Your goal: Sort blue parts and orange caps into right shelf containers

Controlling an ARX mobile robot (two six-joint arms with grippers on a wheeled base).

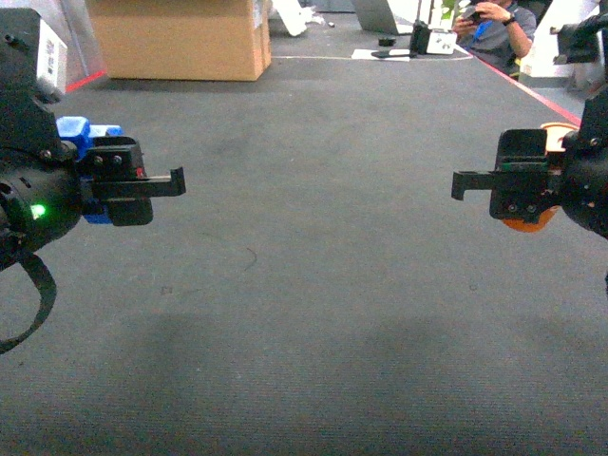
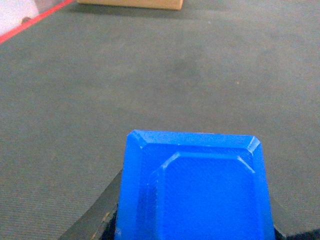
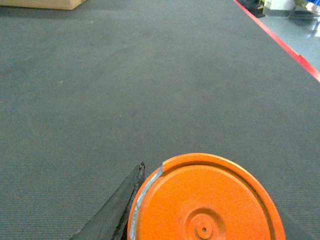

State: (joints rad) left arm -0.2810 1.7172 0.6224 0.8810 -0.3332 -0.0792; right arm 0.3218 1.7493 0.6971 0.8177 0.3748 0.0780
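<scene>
Left gripper (image 1: 142,195): jaws closed on a blue part (image 2: 195,187), held level above the carpet (image 1: 313,285) at the left edge of the head view. In the left wrist view the part fills the lower middle, a squared face with bevelled corners and a raised inner panel, black jaw showing at its lower left.

Right gripper (image 1: 484,190): jaws closed on an orange cap (image 3: 205,200), held level at the right edge of the head view, opposite the left gripper and well apart from it. In the right wrist view the cap is a flat disc with a rim and a small centre boss; a black jaw lies against its left side. In the head view only slivers of orange show above and below the gripper body.

Carpet: dark grey, bare between the two grippers.

Red line (image 1: 532,90): table edge strip along the far right.

Cardboard box (image 1: 180,38): far left, beyond the carpet.

Seated person (image 1: 494,24): far right, head out of view.

Bins: none in any view, so their bearing from either gripper cannot be told. Judgement: both loads are in hand and carriage toward the right shelf comes next; the right arm would be the nearer one.
</scene>
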